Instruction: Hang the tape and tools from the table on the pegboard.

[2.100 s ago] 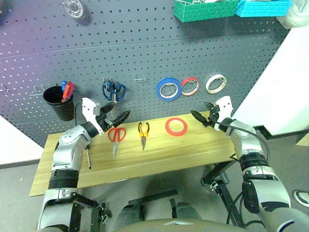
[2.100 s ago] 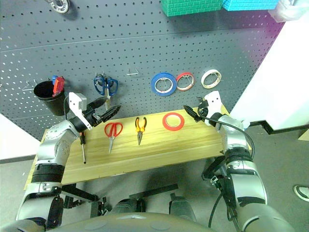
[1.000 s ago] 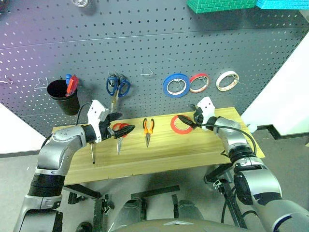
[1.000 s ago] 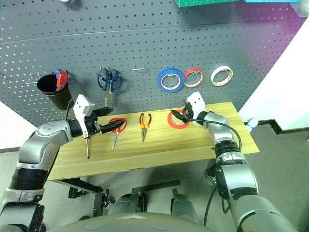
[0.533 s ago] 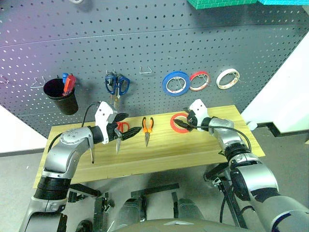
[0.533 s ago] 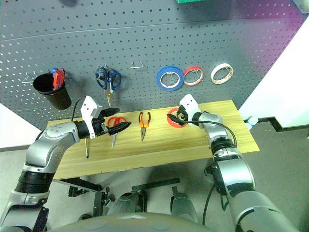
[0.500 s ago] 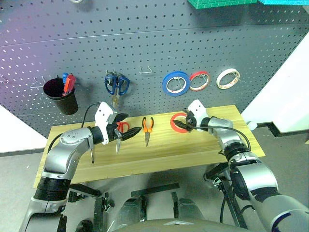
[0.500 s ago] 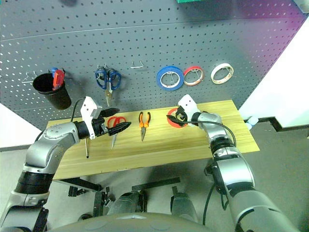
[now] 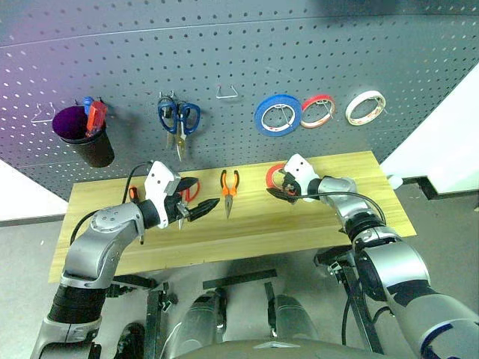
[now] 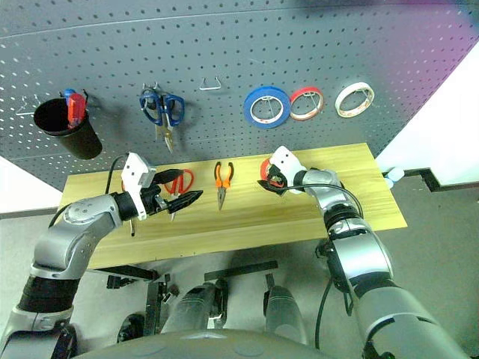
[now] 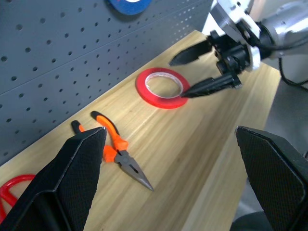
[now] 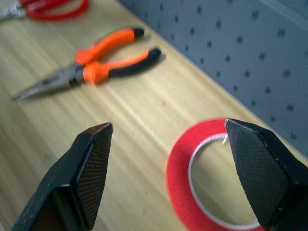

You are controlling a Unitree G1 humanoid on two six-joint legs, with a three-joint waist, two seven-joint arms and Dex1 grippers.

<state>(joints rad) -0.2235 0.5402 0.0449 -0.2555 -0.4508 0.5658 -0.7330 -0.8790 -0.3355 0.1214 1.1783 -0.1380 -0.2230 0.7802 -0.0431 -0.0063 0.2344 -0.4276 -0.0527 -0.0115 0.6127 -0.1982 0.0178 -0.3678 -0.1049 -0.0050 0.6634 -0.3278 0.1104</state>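
Nothing hung yet, judging by how things lie: tape [image 9: 276, 176], pliers [image 9: 228, 188], red-handled scissors [image 10: 178, 185] and screwdriver [image 9: 134, 196] all flat on the table [image 9: 247, 232], in a row along its back edge below the pegboard [image 9: 224, 67]; tape toward the right end, pliers about mid-length, scissors and screwdriver toward the left. Already on pegboard hooks, but no part of the job: blue-handled scissors [image 9: 178, 120], blue roll [image 9: 277, 115], a red roll [image 9: 317, 111] and cream-white roll [image 9: 365, 107]. Right gripper [image 11: 192, 71] spread wide, empty, poised at the near rim of the tape, likely first in line. Left gripper [image 9: 196, 209] fully spread, empty, hovering over the scissors. All four hangings left to do.
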